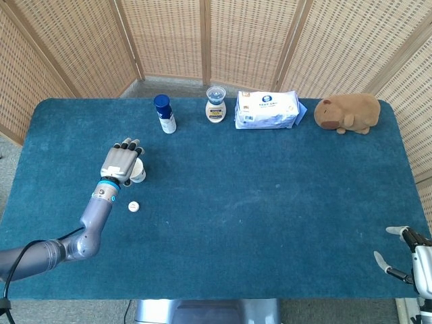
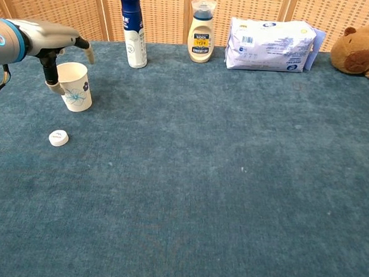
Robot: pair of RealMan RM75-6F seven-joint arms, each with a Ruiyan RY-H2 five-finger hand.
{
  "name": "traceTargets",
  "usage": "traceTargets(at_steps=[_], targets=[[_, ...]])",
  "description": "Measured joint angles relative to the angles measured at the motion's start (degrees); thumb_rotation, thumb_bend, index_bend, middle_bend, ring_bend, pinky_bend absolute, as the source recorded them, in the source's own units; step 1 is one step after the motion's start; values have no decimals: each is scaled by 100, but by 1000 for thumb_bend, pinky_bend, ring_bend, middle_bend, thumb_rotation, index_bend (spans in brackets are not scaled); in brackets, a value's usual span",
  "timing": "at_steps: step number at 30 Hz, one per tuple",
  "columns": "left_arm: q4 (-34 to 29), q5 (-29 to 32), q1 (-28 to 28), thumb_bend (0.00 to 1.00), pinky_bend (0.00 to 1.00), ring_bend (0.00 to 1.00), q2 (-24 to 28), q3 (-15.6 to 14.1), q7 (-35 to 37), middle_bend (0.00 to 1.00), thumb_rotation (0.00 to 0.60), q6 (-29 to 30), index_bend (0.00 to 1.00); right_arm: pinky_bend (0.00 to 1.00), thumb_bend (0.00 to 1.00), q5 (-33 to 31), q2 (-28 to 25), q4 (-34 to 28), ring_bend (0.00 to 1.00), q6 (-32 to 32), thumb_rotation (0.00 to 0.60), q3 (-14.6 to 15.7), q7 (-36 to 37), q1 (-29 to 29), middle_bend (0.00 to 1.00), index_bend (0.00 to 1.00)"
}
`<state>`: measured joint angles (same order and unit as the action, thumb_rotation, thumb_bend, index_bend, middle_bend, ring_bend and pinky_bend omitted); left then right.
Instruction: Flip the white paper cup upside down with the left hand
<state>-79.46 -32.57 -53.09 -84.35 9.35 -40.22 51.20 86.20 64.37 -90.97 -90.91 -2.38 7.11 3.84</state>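
Observation:
The white paper cup (image 2: 76,88) with a blue flower print stands mouth up at the table's left, leaning slightly. In the head view the cup (image 1: 139,173) is half covered by my left hand (image 1: 121,161). In the chest view that left hand (image 2: 49,41) arches over the cup's rim. Its thumb (image 2: 50,73) reaches down the cup's left side and touches it, while the other fingers are spread above the rim, apart from the cup. My right hand (image 1: 407,254) hangs over the table's near right corner, fingers apart and holding nothing.
A small white cap (image 2: 58,138) lies just in front of the cup. Along the back edge stand a blue-capped bottle (image 2: 132,29), a lotion bottle (image 2: 201,30), a pack of wipes (image 2: 271,35) and a brown plush animal (image 2: 364,55).

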Motion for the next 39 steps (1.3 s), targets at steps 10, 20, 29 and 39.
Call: traceTargets(at_steps=[10,20,29,39], targets=[[-39,-6,-20,209,172,0,43,-80,22,92,599,85,502,432,330,0,25,12,408,-35,412,-13,-17,24,343,333],[-87,46,-37,209,172,0,44,-98,64,92,600,138,543,431,330,10,30,36,408,-68,414,-12,27,54,343,334],[-488,-46,115,209,171,0,254,162,670,92,600,263,543,432,329,35,81,117,408,-27,412,-14,114,29,343,334],[-945,937,322,206,177,0,636,609,1753,92,600,-362,543,432,330,74,157,215,408,9,413,-12,203,-5,343,334]])
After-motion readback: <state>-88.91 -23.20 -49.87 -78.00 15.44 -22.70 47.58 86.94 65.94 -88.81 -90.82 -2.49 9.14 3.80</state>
